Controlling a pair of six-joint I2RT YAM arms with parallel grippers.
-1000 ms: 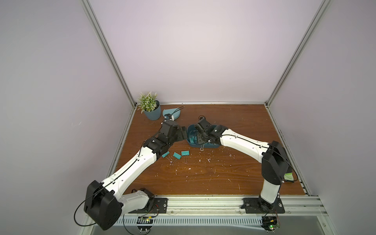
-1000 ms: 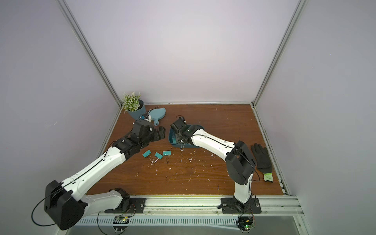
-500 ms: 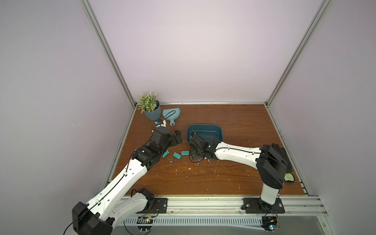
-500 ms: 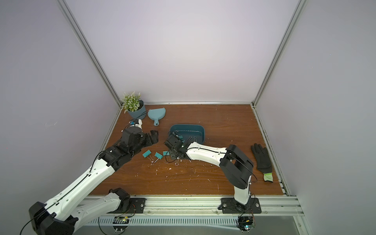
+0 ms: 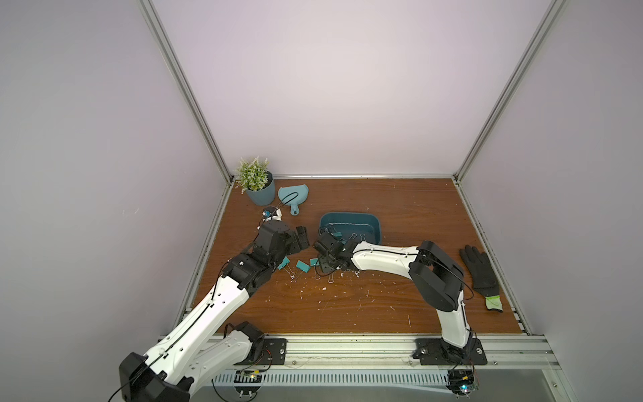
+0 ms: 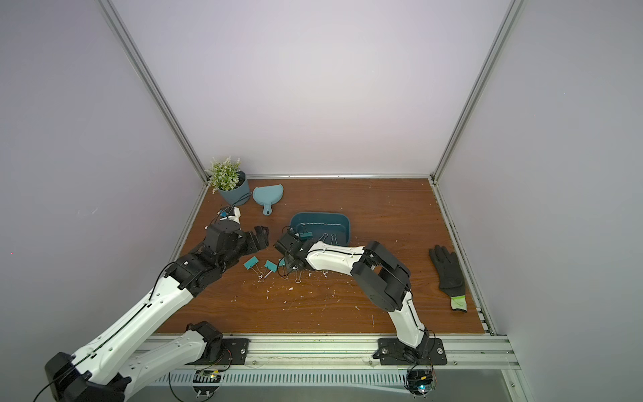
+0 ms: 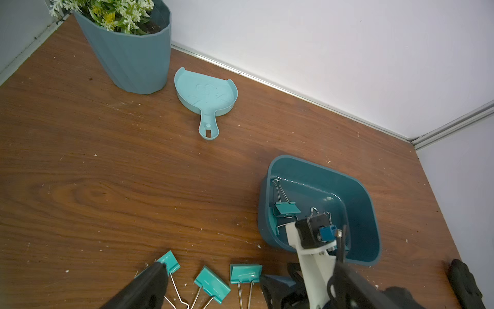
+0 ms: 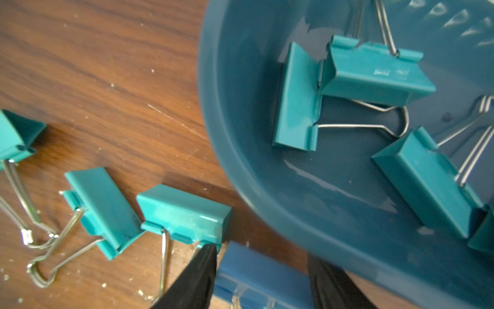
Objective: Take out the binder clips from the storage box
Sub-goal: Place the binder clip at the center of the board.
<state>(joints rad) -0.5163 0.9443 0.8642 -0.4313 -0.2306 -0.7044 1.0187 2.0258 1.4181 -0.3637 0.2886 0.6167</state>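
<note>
The dark teal storage box [image 5: 348, 218] [image 6: 320, 216] sits mid-table and holds several teal binder clips [image 8: 374, 77] [image 7: 287, 208]. Three teal clips [image 5: 302, 266] [image 7: 212, 283] [image 8: 184, 211] lie in a row on the wood in front of the box's left corner. My right gripper [image 8: 263, 256] [image 5: 325, 266] is low beside that row, just outside the box. It is open, and a light blue clip [image 8: 262, 278] lies between its fingers. My left gripper [image 7: 211, 286] [image 5: 302, 239] hovers open and empty behind the row.
A teal plant pot [image 5: 259, 195] and a light-teal dustpan [image 5: 294, 195] stand at the back left. A black glove [image 5: 480, 271] lies at the right edge. White crumbs [image 5: 323, 289] dot the wood in front of the clips.
My right gripper came out of the box toward the front, brought the light blue clip down beside the teal row, and widened its jaws. My left arm drew back from the box.
</note>
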